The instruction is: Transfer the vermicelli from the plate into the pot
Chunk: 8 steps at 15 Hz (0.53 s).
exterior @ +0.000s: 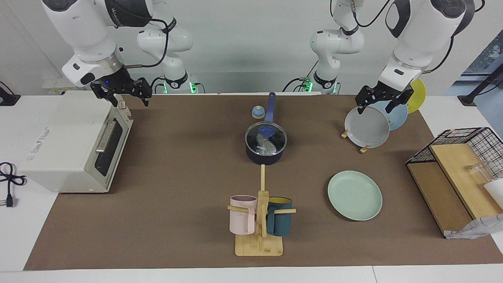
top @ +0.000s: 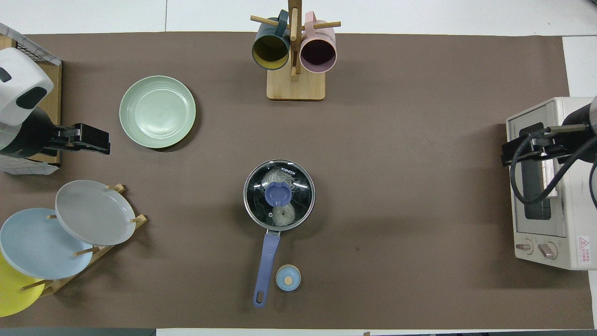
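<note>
The dark navy pot [exterior: 264,156] stands mid-table, its long blue handle [top: 267,261] pointing toward the robots. A glass lid with a blue knob [exterior: 267,129] sits on the pot. The whitish vermicelli [exterior: 265,146] lies inside the pot and shows through the lid in the overhead view [top: 282,215]. The mint-green plate [exterior: 355,195] lies bare toward the left arm's end of the table, farther from the robots than the pot. My left gripper [exterior: 377,107] is open and empty, raised near the plate rack; it also shows in the overhead view [top: 93,140]. My right gripper [exterior: 131,100] is open and empty over the toaster oven.
A white toaster oven [exterior: 74,145] stands at the right arm's end. A wooden mug rack [exterior: 260,220] holds a pink mug and a teal mug. A plate rack holds a grey plate [exterior: 367,126], a light blue plate and a yellow plate. A small blue round object [exterior: 258,112] lies beside the pot's handle. A wire basket with boards [exterior: 459,173] stands at the left arm's end.
</note>
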{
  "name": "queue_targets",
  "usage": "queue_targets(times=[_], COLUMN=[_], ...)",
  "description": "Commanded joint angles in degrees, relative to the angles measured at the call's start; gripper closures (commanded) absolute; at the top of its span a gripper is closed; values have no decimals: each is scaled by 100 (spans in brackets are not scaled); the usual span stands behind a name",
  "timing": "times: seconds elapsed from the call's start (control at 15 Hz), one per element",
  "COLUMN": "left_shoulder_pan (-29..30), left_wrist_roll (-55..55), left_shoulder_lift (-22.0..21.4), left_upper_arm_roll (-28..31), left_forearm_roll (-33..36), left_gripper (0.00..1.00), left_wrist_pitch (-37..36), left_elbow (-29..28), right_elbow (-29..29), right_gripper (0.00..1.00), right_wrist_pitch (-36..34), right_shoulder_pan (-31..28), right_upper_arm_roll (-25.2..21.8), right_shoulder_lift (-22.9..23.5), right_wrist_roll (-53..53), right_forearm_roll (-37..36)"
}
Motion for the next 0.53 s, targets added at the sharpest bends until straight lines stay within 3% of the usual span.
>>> queue_targets(times=[0.0, 0.47], left_shoulder_pan=[20, 29], left_wrist_roll=[9, 9], left_shoulder_lift=[-57, -57], left_upper_arm_roll=[6, 15], left_forearm_roll=[-84, -75], left_gripper=[0, 0], left_wrist_pitch=[84, 31], left_elbow=[-90, -90], right_elbow=[-150, -80], right_gripper=[0, 0], right_wrist_pitch=[77, 68], right_shoulder_pan=[-199, -323], right_upper_arm_roll=[71, 132], right_shoulder_lift=[-93, -58], right_wrist_roll=[-181, -322], right_forearm_roll=[-84, -119])
